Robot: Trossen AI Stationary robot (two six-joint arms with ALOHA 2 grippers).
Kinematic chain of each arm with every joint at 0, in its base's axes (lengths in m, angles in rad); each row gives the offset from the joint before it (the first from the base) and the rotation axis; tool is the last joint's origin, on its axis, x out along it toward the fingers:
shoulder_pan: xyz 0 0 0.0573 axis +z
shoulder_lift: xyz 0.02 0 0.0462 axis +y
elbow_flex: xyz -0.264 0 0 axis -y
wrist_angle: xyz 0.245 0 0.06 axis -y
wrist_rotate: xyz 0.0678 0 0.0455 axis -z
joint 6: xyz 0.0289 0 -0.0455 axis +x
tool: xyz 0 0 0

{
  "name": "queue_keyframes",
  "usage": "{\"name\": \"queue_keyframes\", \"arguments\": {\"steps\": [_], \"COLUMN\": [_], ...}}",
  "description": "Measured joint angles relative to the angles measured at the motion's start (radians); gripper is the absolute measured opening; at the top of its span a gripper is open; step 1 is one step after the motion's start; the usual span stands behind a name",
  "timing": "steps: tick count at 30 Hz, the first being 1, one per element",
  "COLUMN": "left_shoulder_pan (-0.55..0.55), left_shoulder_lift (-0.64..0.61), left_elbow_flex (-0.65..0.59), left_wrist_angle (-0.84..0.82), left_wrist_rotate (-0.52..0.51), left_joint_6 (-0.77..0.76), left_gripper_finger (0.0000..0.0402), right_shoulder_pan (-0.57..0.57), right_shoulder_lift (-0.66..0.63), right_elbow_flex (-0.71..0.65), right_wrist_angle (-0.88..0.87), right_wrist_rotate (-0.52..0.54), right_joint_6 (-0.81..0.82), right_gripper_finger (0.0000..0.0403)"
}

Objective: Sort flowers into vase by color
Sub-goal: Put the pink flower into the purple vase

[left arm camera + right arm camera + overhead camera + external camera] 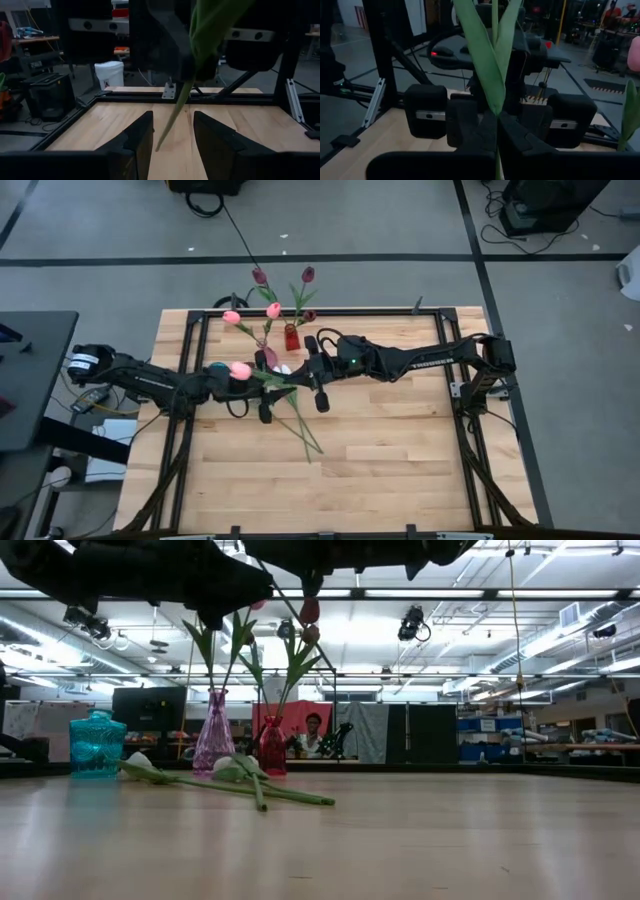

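My right gripper [497, 122] is shut on a pink tulip [240, 370] in mid-air over the table's middle. The tulip slants, its head over the left arm. My left gripper [172, 117] faces it, open. Its fingers stand on either side of the stem's lower end [165, 132] without touching. Pink tulips stand in a purple vase [213, 740] and maroon ones in a red vase [272, 745]. A teal vase [98, 743] stands beside them. Other tulips [250, 788] lie flat on the table, two with white heads [283, 368]. My right gripper pinches the tulip's stem [497, 112] between its two fingers, just below where the leaves [485, 65] branch off. The fingers come in level from the table's right, across the stem. The tulip is lifted clear and tilted, its lower stem end hanging free below the fingers.
The three vases stand in a group near the table's far edge, just behind both grippers. A dark metal frame [470, 395] runs around the table top. Bare wood [400, 450] lies toward the near and right sides. A person [315, 730] is in the room behind.
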Motion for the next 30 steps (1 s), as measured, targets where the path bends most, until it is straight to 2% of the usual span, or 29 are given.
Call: {"name": "queue_keyframes", "arguments": {"steps": [11,17,21,25,30], "left_shoulder_pan": [0.001,0.001,0.001,0.0,0.0], "left_shoulder_lift": [-0.002,-0.002,-0.002,-0.002,-0.001], "left_elbow_flex": [0.018,0.018,0.018,0.018,0.018], "left_wrist_angle": [0.036,0.039,0.039,0.04,0.043], "left_wrist_rotate": [-0.002,-0.038,-0.043,-0.035,-0.035], "left_joint_6": [-0.003,-0.004,-0.005,-0.005,-0.022], "left_gripper_finger": [0.0147,0.0141,0.0098,0.0021,0.0013], "right_shoulder_pan": [0.0,0.0,0.0,-0.001,-0.001], "right_shoulder_lift": [0.0,0.0,0.0,0.0,-0.002], "right_elbow_flex": [0.0,0.0,0.0,0.0,0.002], "right_wrist_angle": [-0.002,-0.007,-0.008,-0.012,-0.04], "right_wrist_rotate": [0.008,0.008,0.01,0.0,-0.012], "right_joint_6": [-0.009,-0.009,-0.009,-0.009,-0.011], "right_gripper_finger": [0.0012,0.0012,0.0014,0.0025,0.0055]}}
